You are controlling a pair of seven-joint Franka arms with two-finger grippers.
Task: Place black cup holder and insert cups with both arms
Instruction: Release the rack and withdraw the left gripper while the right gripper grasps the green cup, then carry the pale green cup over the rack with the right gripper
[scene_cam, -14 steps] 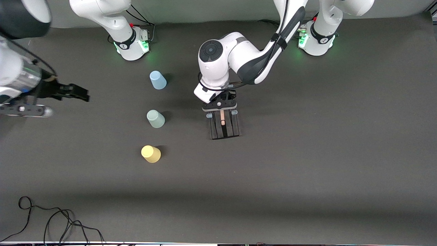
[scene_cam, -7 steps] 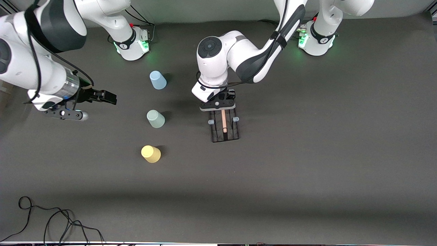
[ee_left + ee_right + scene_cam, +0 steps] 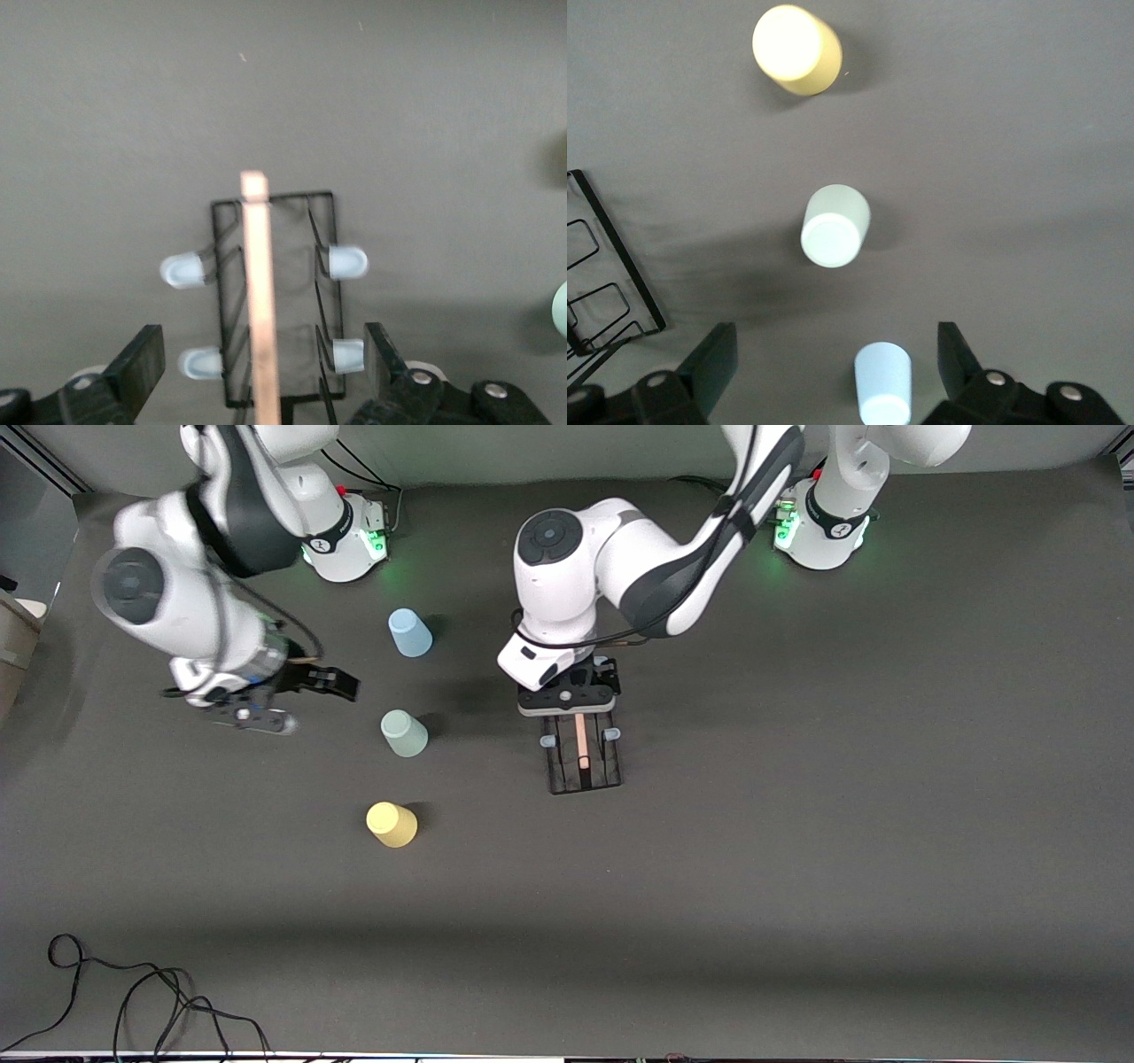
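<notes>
Left wrist view: left gripper (image 3: 261,376) stands spread wide above the black cup holder (image 3: 583,755) resting mid-table (handle bar untouched), so lift straight up, while the right gripper (image 3: 341,684), also spread, should centre over the pale green cup (image 3: 404,733).

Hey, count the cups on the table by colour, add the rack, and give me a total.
Light blue cup: 1
Pale green cup: 1
Yellow cup: 1
Black cup holder: 1
Total: 4
</notes>
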